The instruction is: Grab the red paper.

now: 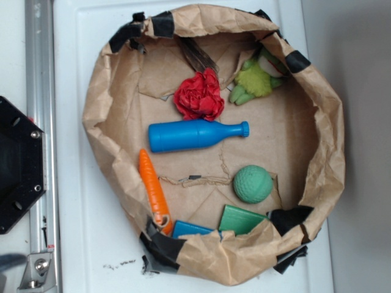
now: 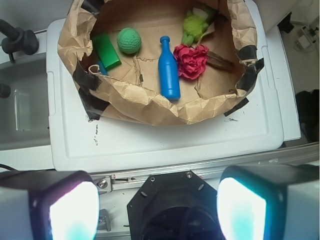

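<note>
The robot's gripper [image 2: 157,207] is up high over the near edge of the white table [image 2: 165,142], well back from everything. Its two pale glowing fingers [image 2: 74,210] stand wide apart with nothing between them.

The crumpled deep red paper wad [image 2: 191,60] lies far ahead of the gripper and a little to its right, inside the wide brown paper sack [image 2: 150,107] with black tape on its rim. The sack's rolled-up wall stands between the gripper and the wad. The wad touches the smooth blue plastic bottle [image 2: 168,69] lying just beside it. The fuzzy green stuffed toy [image 2: 193,26] sits close behind it by the far wall.

Further off are the bumpy green ball [image 2: 129,40] and the flat green block [image 2: 106,50], and nearer is the orange carrot-shaped toy [image 1: 154,192] against the sack's near wall. Bare sack floor shows around the ball.
</note>
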